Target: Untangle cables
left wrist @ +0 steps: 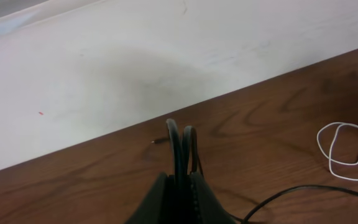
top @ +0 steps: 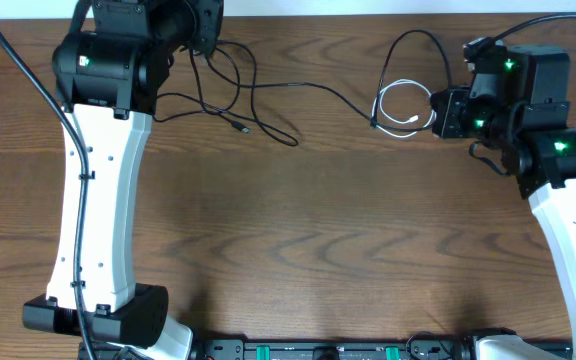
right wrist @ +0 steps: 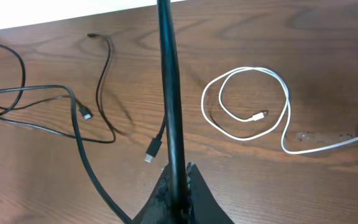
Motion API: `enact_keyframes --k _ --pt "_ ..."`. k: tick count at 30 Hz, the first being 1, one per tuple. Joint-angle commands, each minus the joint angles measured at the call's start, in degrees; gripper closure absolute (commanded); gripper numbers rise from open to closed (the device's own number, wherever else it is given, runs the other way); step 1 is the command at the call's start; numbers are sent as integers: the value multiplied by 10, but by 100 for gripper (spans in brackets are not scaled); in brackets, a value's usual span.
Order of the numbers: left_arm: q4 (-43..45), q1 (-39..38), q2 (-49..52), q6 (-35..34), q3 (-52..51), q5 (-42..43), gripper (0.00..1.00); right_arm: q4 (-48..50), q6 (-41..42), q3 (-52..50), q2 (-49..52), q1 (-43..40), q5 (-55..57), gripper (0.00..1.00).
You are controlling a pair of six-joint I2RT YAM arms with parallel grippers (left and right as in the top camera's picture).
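A long black cable runs across the far part of the wooden table in loose loops, from my left gripper to my right gripper. Seen from the left wrist, my left gripper is shut on a fold of the black cable, which sticks up out of the jaws. My right gripper is shut on another stretch of the black cable, which runs straight up the right wrist view. The white cable lies coiled on the table beside the right gripper, apart from it.
Loose black plug ends lie on the wood left of the right gripper. The table's far edge runs just beyond the left gripper, with a pale surface behind it. Thick arm wiring hangs by the left arm.
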Motion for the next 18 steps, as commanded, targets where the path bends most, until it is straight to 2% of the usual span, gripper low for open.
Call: enact_keyframes --k 1,3,4,18 --pt "1 0 -17 -7 0 5 68 0 -8 1 -9 2 10 99" --pt "1 0 -17 -7 0 5 33 0 -9 1 -9 2 10 99" --pt "1 0 -17 -7 0 5 25 0 -9 1 -9 2 11 99" --pt "-2 -2 -17 -8 0 9 24 0 -14 1 -9 12 10 99"
